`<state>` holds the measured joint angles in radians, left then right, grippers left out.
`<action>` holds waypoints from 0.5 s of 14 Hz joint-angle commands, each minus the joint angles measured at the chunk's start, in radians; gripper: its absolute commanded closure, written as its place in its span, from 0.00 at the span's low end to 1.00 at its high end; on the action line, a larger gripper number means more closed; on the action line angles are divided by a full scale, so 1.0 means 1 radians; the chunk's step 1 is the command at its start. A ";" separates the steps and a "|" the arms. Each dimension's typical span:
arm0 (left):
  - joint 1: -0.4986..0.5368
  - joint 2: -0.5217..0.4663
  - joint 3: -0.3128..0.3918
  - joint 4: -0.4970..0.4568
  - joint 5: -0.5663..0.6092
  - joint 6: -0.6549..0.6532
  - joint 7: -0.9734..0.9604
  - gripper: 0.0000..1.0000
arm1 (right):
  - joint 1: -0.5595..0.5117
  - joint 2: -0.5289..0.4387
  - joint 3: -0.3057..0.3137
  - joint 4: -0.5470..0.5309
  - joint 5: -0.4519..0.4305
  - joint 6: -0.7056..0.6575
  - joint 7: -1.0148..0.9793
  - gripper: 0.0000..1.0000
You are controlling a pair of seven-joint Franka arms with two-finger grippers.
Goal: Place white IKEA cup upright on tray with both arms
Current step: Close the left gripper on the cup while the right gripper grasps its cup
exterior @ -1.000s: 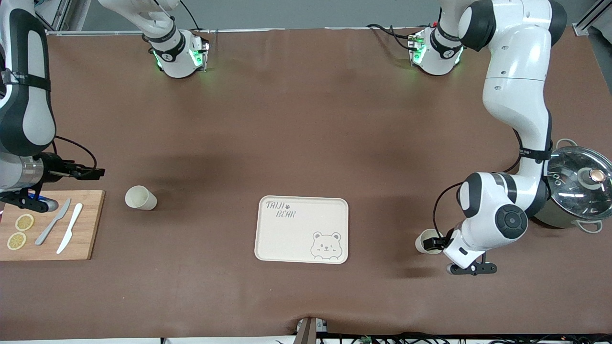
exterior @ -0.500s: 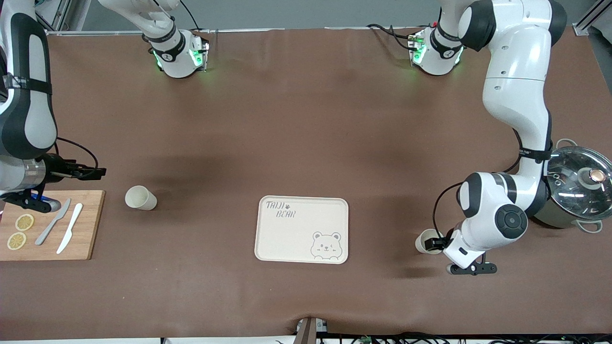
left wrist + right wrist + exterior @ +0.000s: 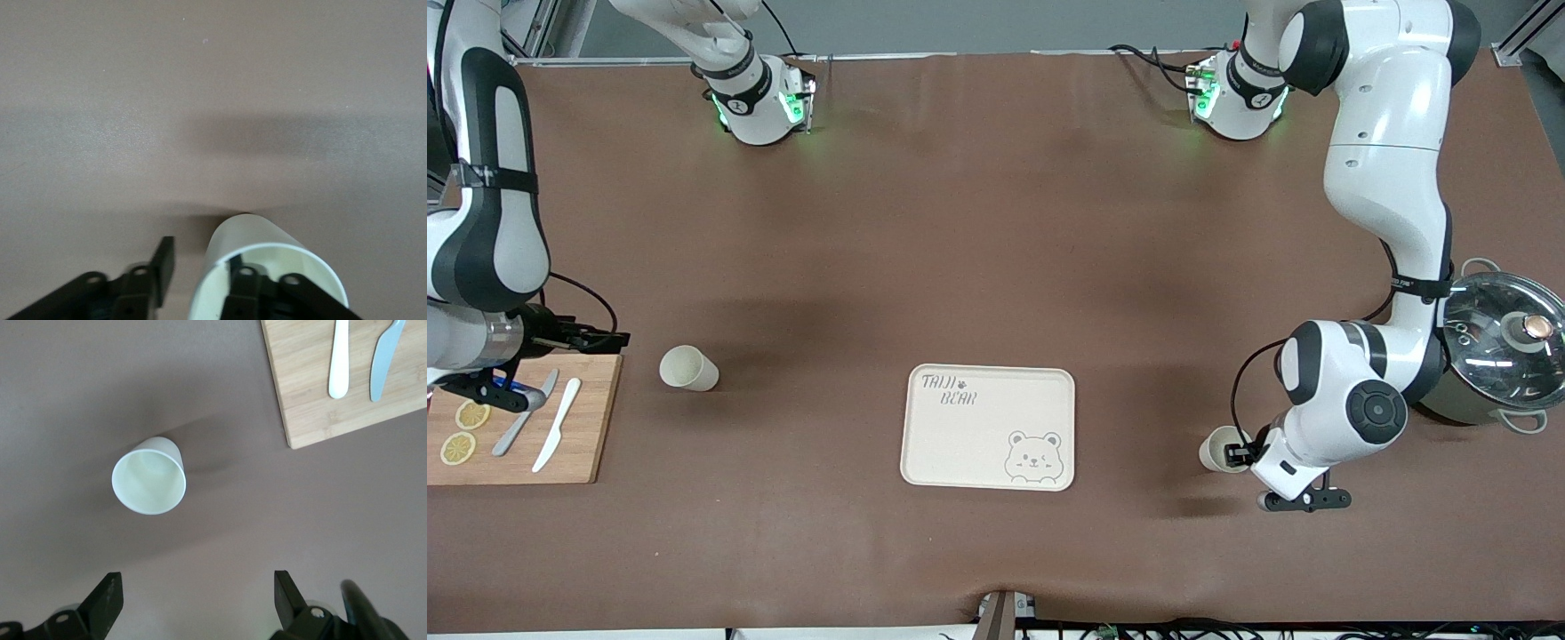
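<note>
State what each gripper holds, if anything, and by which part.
Left gripper: fingers straddle the rim wall of a white cup, one inside, one outside; firm grip cannot be told. Right gripper: open, holding nothing.

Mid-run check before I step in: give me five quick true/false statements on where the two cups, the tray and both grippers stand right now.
1. The tray holds no cup. True.
2. The left gripper has one finger inside the cup near the pot. True; the left wrist view shows a finger inside the rim and the other outside.
3. The right gripper is clamped on the other cup. False; it is open and apart from that cup, by the cutting board.
4. Both cups stand on the cutting board. False; both are on the table.
5. The pot is uncovered. False; a glass lid sits on it.
</note>
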<state>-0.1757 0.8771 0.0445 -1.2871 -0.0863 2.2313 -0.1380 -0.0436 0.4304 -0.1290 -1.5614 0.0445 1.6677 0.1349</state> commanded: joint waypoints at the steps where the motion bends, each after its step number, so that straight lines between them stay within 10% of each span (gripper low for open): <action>1: -0.005 -0.030 0.003 -0.035 -0.021 0.011 -0.006 0.79 | -0.004 0.018 0.005 0.017 0.012 0.010 0.022 0.00; 7: -0.005 -0.030 0.003 -0.035 -0.023 0.011 -0.051 1.00 | 0.001 0.021 0.005 -0.066 -0.003 0.244 0.008 0.00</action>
<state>-0.1768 0.8735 0.0434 -1.2868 -0.0924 2.2331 -0.1608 -0.0411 0.4576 -0.1276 -1.5958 0.0442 1.8877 0.1385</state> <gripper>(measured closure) 0.965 0.000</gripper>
